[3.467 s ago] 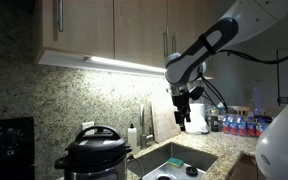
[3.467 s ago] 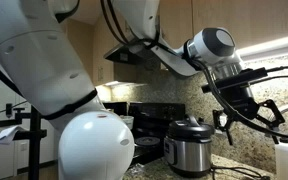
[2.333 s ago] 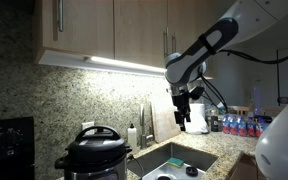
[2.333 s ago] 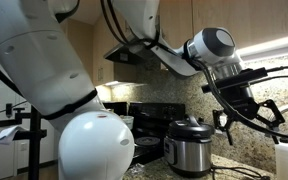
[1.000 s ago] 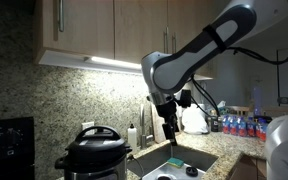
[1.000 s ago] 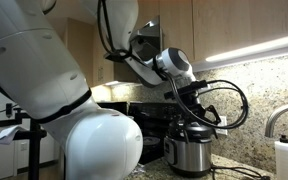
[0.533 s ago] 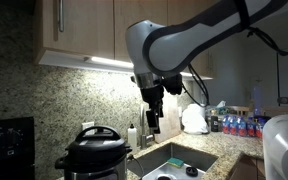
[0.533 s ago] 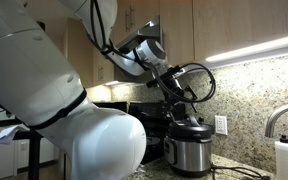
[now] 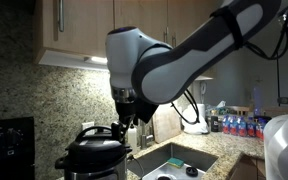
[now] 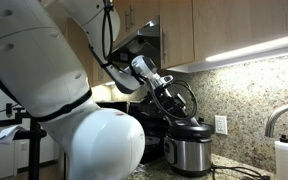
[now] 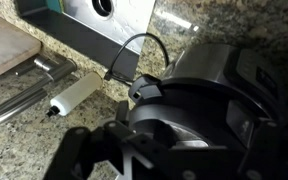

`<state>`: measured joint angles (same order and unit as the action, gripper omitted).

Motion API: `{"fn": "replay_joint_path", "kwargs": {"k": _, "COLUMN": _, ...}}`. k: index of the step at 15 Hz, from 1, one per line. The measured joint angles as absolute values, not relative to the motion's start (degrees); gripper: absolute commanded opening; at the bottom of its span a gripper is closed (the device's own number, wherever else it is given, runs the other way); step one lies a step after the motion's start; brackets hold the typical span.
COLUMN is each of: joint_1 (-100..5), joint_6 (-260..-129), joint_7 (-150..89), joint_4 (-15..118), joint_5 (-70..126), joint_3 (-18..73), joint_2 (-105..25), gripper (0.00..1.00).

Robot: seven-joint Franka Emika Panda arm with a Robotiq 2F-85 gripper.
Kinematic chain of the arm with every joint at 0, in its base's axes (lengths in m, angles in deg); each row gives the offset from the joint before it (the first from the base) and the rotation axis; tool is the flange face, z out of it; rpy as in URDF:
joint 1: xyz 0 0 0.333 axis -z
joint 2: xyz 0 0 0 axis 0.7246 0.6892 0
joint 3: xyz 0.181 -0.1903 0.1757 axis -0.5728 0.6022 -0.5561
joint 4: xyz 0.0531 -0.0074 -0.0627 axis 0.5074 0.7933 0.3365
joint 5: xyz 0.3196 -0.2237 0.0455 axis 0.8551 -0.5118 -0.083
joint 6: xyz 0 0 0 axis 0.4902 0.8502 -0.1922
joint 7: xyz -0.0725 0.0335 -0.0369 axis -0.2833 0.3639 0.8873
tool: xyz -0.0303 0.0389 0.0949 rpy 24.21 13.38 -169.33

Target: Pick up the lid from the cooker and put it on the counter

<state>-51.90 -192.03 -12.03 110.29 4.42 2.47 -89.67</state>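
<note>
The black domed lid point(image 9: 92, 135) sits on the steel cooker point(image 9: 96, 158), which stands beside the sink. In an exterior view the lid point(image 10: 191, 126) tops the cooker point(image 10: 190, 152) in front of the granite wall. My gripper point(image 9: 125, 121) hangs just above the lid's right side, and it shows beside the lid top in an exterior view point(image 10: 174, 107). In the wrist view the lid point(image 11: 219, 95) fills the right half, with my gripper point(image 11: 179, 152) open over it and a dark finger point(image 11: 84, 155) at lower left. Speckled counter point(image 11: 29, 150) surrounds the cooker.
The steel sink point(image 9: 174, 160) lies right of the cooker, with a faucet point(image 11: 19, 95) and a white soap bottle point(image 11: 79, 90) at its edge. The cooker's black cord point(image 11: 134, 50) loops on the counter. A black stove point(image 9: 6, 150) stands left. Cabinets hang overhead.
The arm has swung from above the sink across to the cooker, so the gripper now hangs just over the lid. The lid and cooker have not moved.
</note>
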Motion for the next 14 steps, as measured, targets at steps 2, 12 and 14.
{"fn": "replay_joint_path", "kwargs": {"k": 2, "joint_1": -48.6, "joint_6": -197.4, "joint_7": -3.0, "joint_4": 111.0, "joint_5": -2.3, "joint_3": -2.7, "joint_2": -88.0, "gripper": 1.00}}
{"fn": "replay_joint_path", "kwargs": {"k": 12, "joint_1": -43.9, "joint_6": -190.0, "joint_7": 21.8, "joint_4": 104.0, "joint_5": -28.2, "joint_3": -8.6, "joint_2": -78.1, "gripper": 1.00}}
{"fn": "replay_joint_path", "kwargs": {"k": 14, "joint_1": -46.1, "joint_6": -187.2, "joint_7": 22.3, "joint_4": 101.6, "joint_5": -29.8, "joint_3": -6.7, "joint_2": -75.1, "gripper": 1.00}}
